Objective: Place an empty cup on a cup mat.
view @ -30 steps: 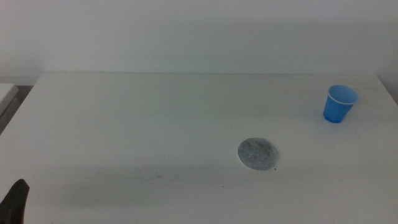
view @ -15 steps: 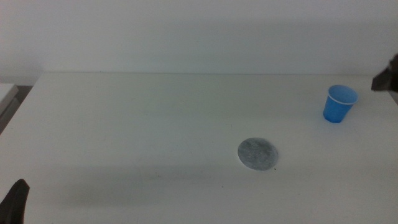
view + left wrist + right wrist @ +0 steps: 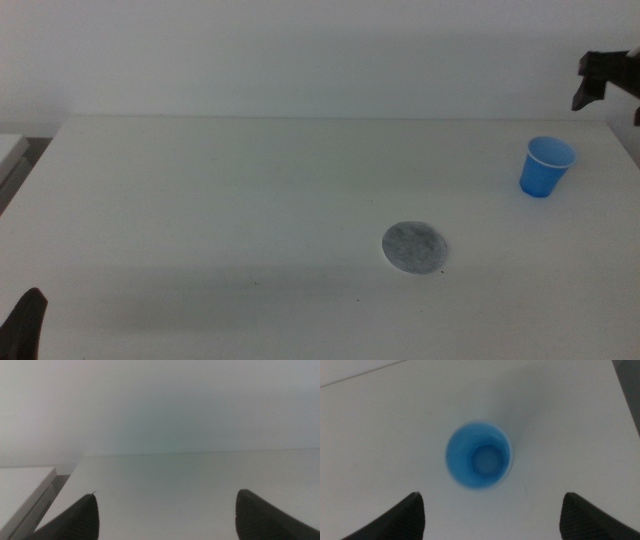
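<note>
The cup (image 3: 479, 455), tapered smooth blue, is standing upright directly below our spread right pincer (image 3: 490, 512), clear of its jaws; we are seeing the flat mottled cup mat (image 3: 415, 247) lying well apart on open counter (image 3: 220, 200). Left pincer (image 3: 165, 515) is waiting, spread.

Soft, even, cool-tinted light with no glare. A broad faint shadow band crosses the near tabletop (image 3: 250, 280). All views are slightly hazy; the cup (image 3: 479, 455) looks blurred from above, and both wrist views' jaws are out of focus.

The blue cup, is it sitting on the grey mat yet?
Apart. The middle view shows the cup standing on the table with bare white tabletop between it and the cup mat.
</note>
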Controlling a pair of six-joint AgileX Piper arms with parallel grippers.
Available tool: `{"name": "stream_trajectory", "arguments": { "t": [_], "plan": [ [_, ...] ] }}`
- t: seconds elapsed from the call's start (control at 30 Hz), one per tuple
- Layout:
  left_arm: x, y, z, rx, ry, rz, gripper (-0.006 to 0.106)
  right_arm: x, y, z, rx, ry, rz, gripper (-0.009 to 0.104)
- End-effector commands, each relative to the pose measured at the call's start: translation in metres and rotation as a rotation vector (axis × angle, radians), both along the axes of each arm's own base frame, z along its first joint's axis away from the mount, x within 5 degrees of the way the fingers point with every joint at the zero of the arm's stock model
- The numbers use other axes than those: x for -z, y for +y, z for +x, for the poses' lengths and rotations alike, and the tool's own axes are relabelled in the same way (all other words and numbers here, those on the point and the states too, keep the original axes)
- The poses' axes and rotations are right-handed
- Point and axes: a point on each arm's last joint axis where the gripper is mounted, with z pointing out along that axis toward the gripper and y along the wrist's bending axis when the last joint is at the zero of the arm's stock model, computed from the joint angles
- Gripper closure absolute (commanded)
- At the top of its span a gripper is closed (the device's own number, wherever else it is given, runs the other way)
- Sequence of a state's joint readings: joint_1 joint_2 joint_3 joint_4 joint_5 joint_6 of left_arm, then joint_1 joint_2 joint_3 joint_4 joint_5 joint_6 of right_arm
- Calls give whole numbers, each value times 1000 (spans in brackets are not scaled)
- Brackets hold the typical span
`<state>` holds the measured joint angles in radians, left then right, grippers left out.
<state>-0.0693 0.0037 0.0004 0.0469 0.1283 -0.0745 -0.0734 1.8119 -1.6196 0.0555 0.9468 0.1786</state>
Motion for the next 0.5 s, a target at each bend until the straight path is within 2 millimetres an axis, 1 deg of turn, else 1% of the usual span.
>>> {"name": "stream_trajectory", "arguments": {
  "t": [0.0,0.13,0.23,0.3,0.4,0.47],
  "plan": [
    [-1,0,0,2,-16,-6,7,12,-8,15,14,25,-6,16],
    [-1,0,0,2,-16,-6,7,41,-15,35,31,74,3,16],
    [-1,0,0,2,-16,-6,7,64,-22,44,43,125,8,16],
    [-1,0,0,2,-16,-6,7,77,-24,48,48,144,12,17],
    [-1,0,0,2,-16,-6,7,96,-25,53,51,168,16,22],
    [-1,0,0,2,-16,-6,7,109,-26,57,42,178,12,29]
  ]
}}
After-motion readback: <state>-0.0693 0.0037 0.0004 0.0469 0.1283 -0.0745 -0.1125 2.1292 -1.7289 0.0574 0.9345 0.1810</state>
